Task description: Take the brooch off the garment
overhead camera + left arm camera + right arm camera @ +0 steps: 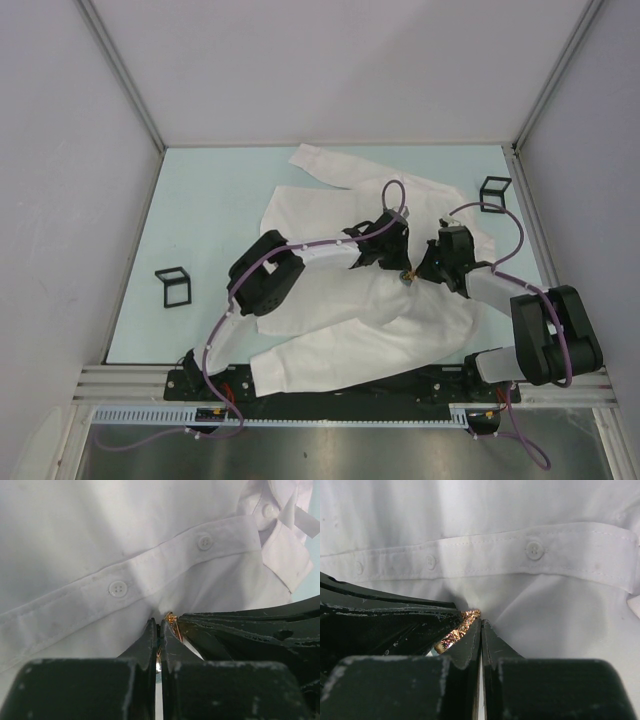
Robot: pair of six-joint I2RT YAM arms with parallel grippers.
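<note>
Flanking the small, likely rigid brooch (459, 631) at 10 and 3 o'clock, left gripper (159, 625) and right gripper (481, 624) sit pressed together; grasp its rim.

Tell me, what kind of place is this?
Probably a robot lab test booth, not a home: plain panel walls on metal rails box in a pale blue table, two black robot arms are bolted at its near edge, and a white shirt lies under them.

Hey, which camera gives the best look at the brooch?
Right wrist: the brooch shows its gold, ornate edge close up. The left wrist catches only a thin gold sliver of it, and the top view shows only a tiny speck.
</note>
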